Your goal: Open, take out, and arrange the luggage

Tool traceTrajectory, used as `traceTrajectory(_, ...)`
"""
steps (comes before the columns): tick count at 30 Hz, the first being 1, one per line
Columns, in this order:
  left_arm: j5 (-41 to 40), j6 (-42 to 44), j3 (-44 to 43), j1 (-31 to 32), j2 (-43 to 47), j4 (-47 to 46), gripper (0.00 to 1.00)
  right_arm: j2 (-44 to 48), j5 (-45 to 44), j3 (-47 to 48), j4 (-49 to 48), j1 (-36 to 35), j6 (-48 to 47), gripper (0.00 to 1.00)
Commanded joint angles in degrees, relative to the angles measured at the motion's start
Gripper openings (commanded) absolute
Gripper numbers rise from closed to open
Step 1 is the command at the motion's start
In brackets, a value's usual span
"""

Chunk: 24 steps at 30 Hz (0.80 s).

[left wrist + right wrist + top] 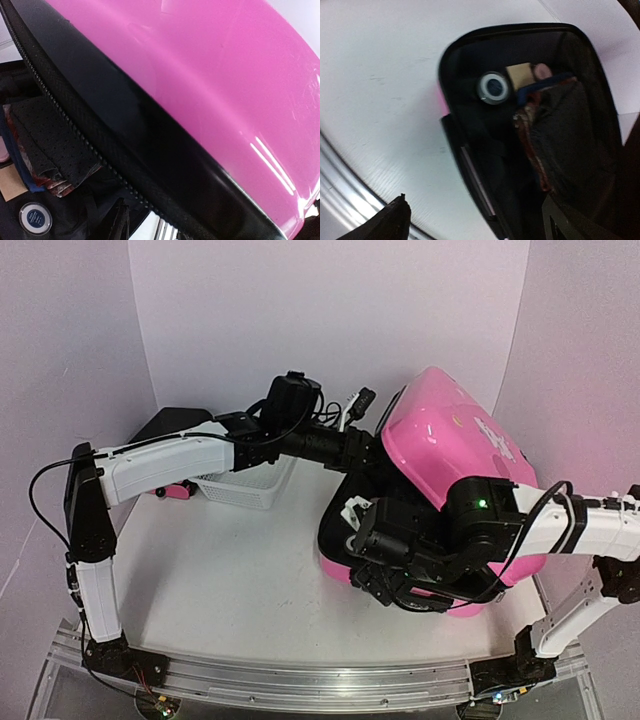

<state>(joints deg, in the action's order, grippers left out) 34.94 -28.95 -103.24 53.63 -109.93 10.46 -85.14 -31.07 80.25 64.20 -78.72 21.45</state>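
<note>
Luggage point(450, 440) sits at the right of the worktop point(230, 580), pink lid tipped up, black-lined lower half exposed. Left gripper point(365, 450) is up against the lid's black zipper edge; whether its jaws are clamped there, I cannot tell. Right gripper point(358, 545) hovers over the open half, jaws wide apart, nothing between them. Inside: a round blue-topped tin point(493, 88) beside folded dark cloth point(570, 145).

Glossy plastic luggage point(445, 430) shell; blk cloth lining.
</note>
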Motion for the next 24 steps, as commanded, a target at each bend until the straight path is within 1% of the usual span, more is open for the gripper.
traceTrajectory(1, 1.28, 0.56, -5.95, 1.68, -0.13, -5.47, 0.34, 0.14, -20.41, -2.17, 3.53, 1.33, 10.61, 0.88)
traceTrajectory(4, 1.00, 0.84, -6.43, 2.17, -0.11, -5.28, 0.34, 2.24, -25.73, -3.89, 7.98, 2.99, 15.26, 0.76)
traceTrajectory(7, -0.11, 1.54, -6.38, 2.52, 0.19, -4.97, 0.34, 6.79, -29.12, -6.83, 9.75, 4.60, 19.23, 0.70)
traceTrajectory(11, -1.49, 2.78, -5.85, 2.69, 0.54, -3.79, 0.35, 14.62, -33.20, -9.91, 9.77, 5.22, 22.10, 0.68)
traceTrajectory(12, -2.05, 3.58, -5.64, 2.71, 0.67, -2.55, 0.37, 15.95, -34.08, -10.23, 9.84, 5.32, 22.28, 0.68)
traceTrajectory(13, -3.31, 5.04, -5.62, 2.73, 0.87, -0.29, 0.43, 16.87, -34.69, -10.35, 9.95, 5.44, 22.35, 0.70)
traceTrajectory(15, -8.52, 8.87, -4.68, 2.71, 1.66, 5.97, 0.55, 17.97, -35.86, -10.18, 9.90, 5.86, 21.54, 0.73)
traceTrajectory(17, -16.95, 12.16, -1.27, 2.67, 3.56, 12.02, 0.67, 18.67, -36.37, -10.07, 9.89, 6.26, 20.47, 0.75)
traceTrajectory(18, -20.68, 12.76, 1.90, 2.44, 4.78, 13.20, 0.73, 18.96, -36.69, -10.17, 9.93, 6.53, 20.09, 0.76)
traceTrajectory(20, -25.69, 11.77, 8.43, 1.61, 7.29, 13.44, 0.83, 19.70, -36.93, -10.37, 9.90, 7.25, 19.45, 0.77)
traceTrajectory(23, -29.04, 8.85, 13.80, 0.87, 7.99, 13.36, 0.89, 21.33, -37.62, -10.76, 9.80, 7.61, 19.02, 0.77)
traceTrajectory(24, -29.59, 7.74, 14.67, 0.87, 7.53, 12.87, 0.93, 21.75, -38.11, -10.81, 9.78, 7.69, 18.81, 0.77)
